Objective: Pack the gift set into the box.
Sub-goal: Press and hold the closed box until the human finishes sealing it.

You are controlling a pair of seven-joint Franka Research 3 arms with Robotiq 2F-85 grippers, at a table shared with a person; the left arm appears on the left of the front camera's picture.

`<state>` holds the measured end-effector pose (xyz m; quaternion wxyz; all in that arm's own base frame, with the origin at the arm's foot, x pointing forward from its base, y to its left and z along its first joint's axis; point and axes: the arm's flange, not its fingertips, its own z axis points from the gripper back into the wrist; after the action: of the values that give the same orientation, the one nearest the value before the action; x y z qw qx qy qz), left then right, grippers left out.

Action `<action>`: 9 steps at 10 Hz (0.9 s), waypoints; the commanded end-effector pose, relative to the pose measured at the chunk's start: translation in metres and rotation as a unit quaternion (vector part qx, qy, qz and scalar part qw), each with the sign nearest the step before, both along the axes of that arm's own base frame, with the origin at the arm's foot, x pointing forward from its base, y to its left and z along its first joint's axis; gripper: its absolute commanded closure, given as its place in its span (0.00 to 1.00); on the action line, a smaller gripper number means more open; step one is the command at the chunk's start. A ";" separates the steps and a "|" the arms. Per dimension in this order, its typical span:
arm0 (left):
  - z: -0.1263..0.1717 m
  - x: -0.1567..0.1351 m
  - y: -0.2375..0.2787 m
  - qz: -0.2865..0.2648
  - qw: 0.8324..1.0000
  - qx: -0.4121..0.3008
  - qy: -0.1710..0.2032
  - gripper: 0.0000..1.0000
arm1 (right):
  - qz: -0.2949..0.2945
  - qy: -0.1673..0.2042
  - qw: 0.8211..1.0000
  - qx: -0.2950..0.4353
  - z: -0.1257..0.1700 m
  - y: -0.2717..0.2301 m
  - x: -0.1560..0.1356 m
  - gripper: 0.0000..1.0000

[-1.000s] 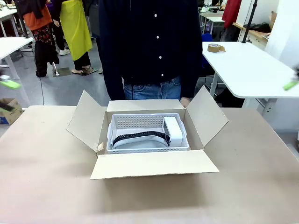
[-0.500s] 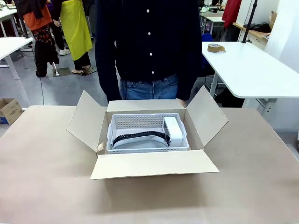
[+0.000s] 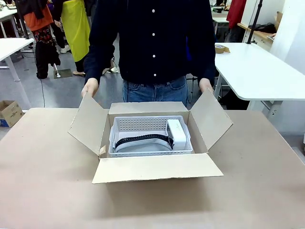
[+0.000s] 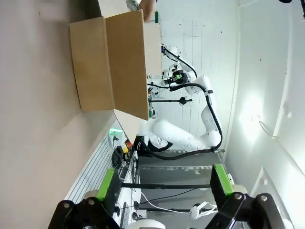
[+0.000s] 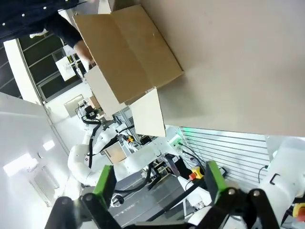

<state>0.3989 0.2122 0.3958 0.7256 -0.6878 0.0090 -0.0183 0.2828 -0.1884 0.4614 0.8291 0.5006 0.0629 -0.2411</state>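
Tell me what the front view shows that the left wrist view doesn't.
Front view: the inside of the large brown corrugated cardboard box, holding the white perforated plastic basket with its black curved band and white rectangular block, and a person's hands at the tops of the two side flaps. Left wrist view: the left tool, open and empty, well apart from the box. Both: the box with its flaps open, standing on the brown table.
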 end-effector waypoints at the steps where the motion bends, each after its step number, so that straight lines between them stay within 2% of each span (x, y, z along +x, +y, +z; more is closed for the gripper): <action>1: -0.005 -0.004 -0.004 0.002 1.000 0.000 0.007 0.00 | 0.004 0.007 1.000 -0.001 -0.003 -0.002 -0.003 0.00; 9: -0.005 -0.004 -0.004 0.002 1.000 0.000 0.007 0.00 | 0.004 0.007 1.000 -0.001 -0.003 -0.002 -0.003 0.00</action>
<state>0.3976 0.2111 0.3897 0.7239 -0.6897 0.0119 -0.0126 0.2823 -0.1901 0.4573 0.8267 0.5016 0.0669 -0.2458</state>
